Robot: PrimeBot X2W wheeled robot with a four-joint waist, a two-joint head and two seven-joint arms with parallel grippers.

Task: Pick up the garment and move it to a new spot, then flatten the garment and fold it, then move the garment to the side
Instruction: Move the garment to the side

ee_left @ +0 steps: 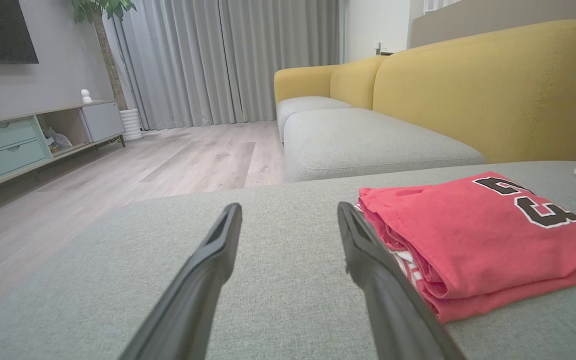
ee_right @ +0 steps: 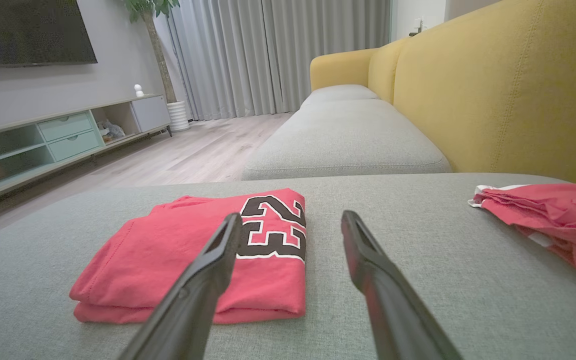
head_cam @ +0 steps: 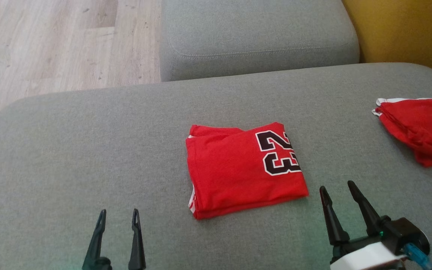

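Observation:
A red garment (head_cam: 238, 170) with a black "23" lies folded into a neat rectangle at the middle of the grey sofa cushion (head_cam: 88, 150). In the left wrist view the folded garment (ee_left: 473, 235) sits just right of my fingers; in the right wrist view the garment (ee_right: 188, 255) lies ahead and left. My left gripper (head_cam: 119, 215) stands open at the lower left, apart from the garment. My right gripper (head_cam: 338, 189) stands open just off the garment's near right corner, holding nothing.
A second red garment (head_cam: 420, 131) lies crumpled at the cushion's right edge. Another grey cushion (head_cam: 257, 37) adjoins at the back, with the yellow sofa back (head_cam: 407, 30) on the right. Wooden floor (head_cam: 51, 45) lies to the far left, past the cushion's edge.

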